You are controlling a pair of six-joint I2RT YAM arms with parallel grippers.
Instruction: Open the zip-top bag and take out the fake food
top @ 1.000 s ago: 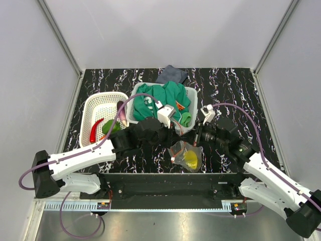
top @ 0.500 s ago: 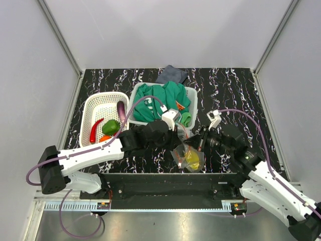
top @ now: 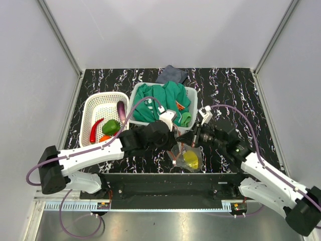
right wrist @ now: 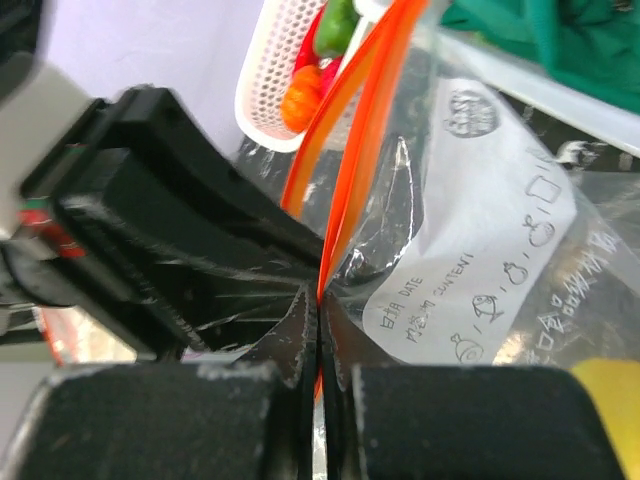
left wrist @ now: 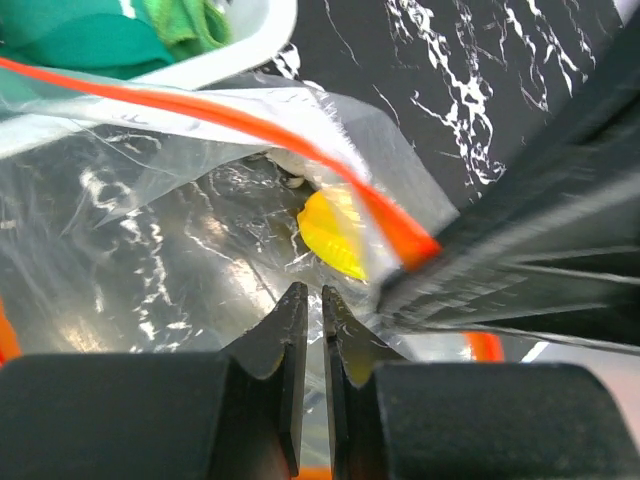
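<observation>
Top external view: zip-top bag (top: 184, 156) sits at the near middle of the bench (top: 241, 95), close in front of the garment basket (top: 193, 95). Its mouth is raised between the two end effectors and its body sags below. Right end effector (right wrist: 318, 300) is pressed tight together on the orange zip strip (right wrist: 352, 130). Left end effector (left wrist: 308, 300) shows only a hairline slit between its fingers, with film and a trace of orange in it; judged clamped on the bag near its mouth. Grips on facing sides make sense: pulling apart would split the seal. Whether the seal has begun to part cannot be told. One yellow piece of fake food (left wrist: 335, 235) lies inside the pouch. Red chili (top: 95, 129) and other pieces lie in the white basket (top: 86, 120), well apart from the bag. Pose: both arms reach forward and inward from their bases, forearms converging, wrists facing each other low over the bench.
</observation>
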